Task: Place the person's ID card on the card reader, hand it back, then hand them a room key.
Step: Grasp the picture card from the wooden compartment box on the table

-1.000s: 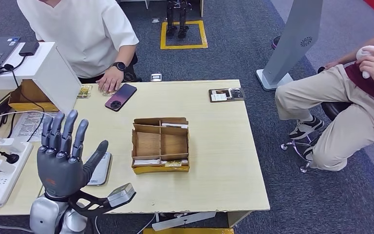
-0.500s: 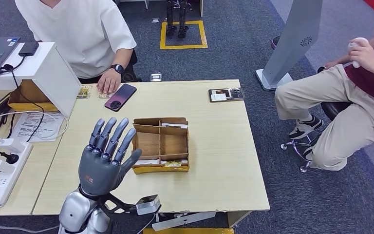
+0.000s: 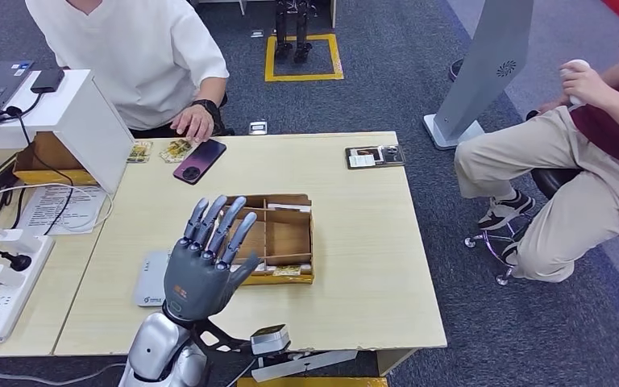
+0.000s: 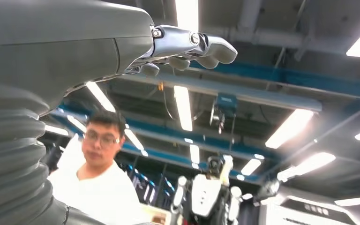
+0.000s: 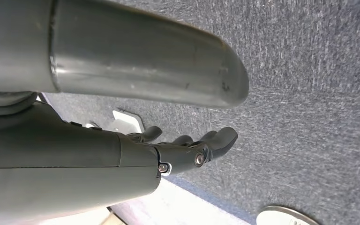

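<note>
The left hand (image 3: 201,270), raised empty with fingers spread just beside the cardboard box (image 3: 267,238), is best carried right, over the box, to get a room key.

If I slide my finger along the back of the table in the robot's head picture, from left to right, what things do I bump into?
The small cards first, then the ID card by the person's hand, then the dark red phone, and far to the right the black holder with cards.
</note>
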